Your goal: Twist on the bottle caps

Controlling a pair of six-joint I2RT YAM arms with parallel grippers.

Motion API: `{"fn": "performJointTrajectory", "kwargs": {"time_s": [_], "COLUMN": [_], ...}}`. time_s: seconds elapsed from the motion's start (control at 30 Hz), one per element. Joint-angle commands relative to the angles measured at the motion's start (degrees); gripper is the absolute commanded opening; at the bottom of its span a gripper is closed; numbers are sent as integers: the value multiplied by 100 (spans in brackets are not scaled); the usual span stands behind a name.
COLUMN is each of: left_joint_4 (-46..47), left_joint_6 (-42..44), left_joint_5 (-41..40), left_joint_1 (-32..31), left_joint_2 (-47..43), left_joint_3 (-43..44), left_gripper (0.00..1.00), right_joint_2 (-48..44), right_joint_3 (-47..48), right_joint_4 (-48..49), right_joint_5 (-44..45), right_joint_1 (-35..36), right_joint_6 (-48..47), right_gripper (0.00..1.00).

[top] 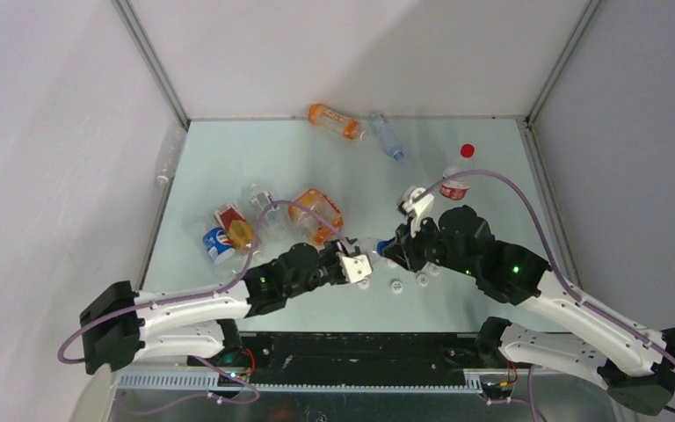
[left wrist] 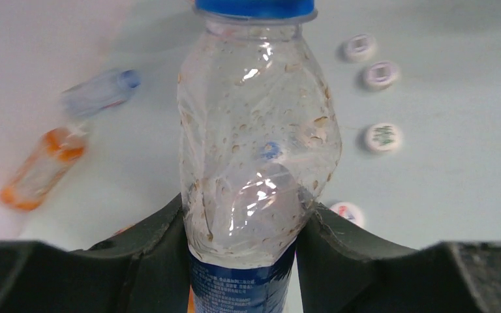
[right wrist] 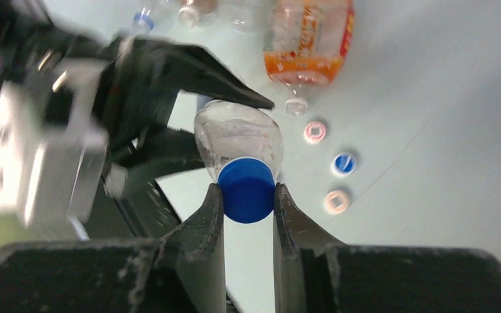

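- The clear, crumpled plastic bottle (left wrist: 258,163) is held over the near middle of the pale green table (top: 228,158). In the top view its long axis runs 9 to 3 o'clock, neck toward 3.
- The round blue plastic cap (right wrist: 248,186) sits on the neck, pinched by the right gripper (right wrist: 247,195).
- The left gripper (left wrist: 244,222) clamps the bottle's body just above its blue label.
- The small white loose caps (top: 396,287) lie on the table at 6 o'clock of the bottle.

Pale table (top: 228,158): bottles (top: 335,121) lying scattered, caps (top: 396,286) loose near front
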Motion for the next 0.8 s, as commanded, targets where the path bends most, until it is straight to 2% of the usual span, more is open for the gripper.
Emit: {"fn": "performJointTrajectory", "kwargs": {"time_s": [0.0, 0.07, 0.13, 0.2, 0.23, 0.27, 0.3, 0.33, 0.37, 0.4, 0.43, 0.53, 0.6, 0.67, 0.77], "left_joint_4": [1907, 2004, 1882, 1627, 1354, 1198, 860, 705, 436, 317, 122, -189, -451, -799, -1028], "left_joint_6": [858, 901, 723, 588, 534, 371, 276, 91, 5, -115, -147, -168, -127, -81, 14], "left_joint_5": [-2672, -2950, -3093, -3063, -2997, -2761, -2591, -2119, -1839, -1267, -948, 496, 1217, 1682, 2119], "left_joint_1": [-691, -752, -760, -725, -695, -600, -535, -375, -287, -109, 52, 284, 433, 499, 512], "left_joint_2": [158, 234, 278, 292, 269, 240, 175, 118, -10, -75, -212, -420, -487, -454, -355], "left_joint_3": [-120, -149, -118, -72, -53, 4, 29, 71, 84, 94, 107, 149, 255, 408, 622], "left_gripper": [29, 28, 28, 28, 28, 28, 28, 28, 28, 28, 29, 30, 31, 31, 32], "right_joint_2": [203, 199, 134, -5, -118, -175, -308, -376, -510, -573, -709, -907, -989, -1007, -989], "right_joint_3": [49, 47, 50, 49, 47, 47, 43, 40, 45, 46, 47, 27, 6, 3, 3], "right_joint_4": [157, 88, 203, 409, 474, 593, 628, 669, 679, 655, 606, 270, -5, -267, -442], "right_joint_5": [1699, 1722, 1663, 1592, 1543, 1512, 1474, 1421, 1203, 848, 572, -450, -983, -1447, -1662], "right_joint_1": [-235, -305, -321, -333, -339, -346, -349, -354, -353, -355, -358, -330, -318, -279, -189], "right_joint_6": [3969, 4566, 4608, 4142, 3590, 3265, 2533, 2156, 1283, 876, -15, -1757, -2579, -3107, -3522], "right_gripper": [0, 0, 0, 13, 23, 29, 40, 48, 52, 56, 57, 59, 59, 58, 58]}}
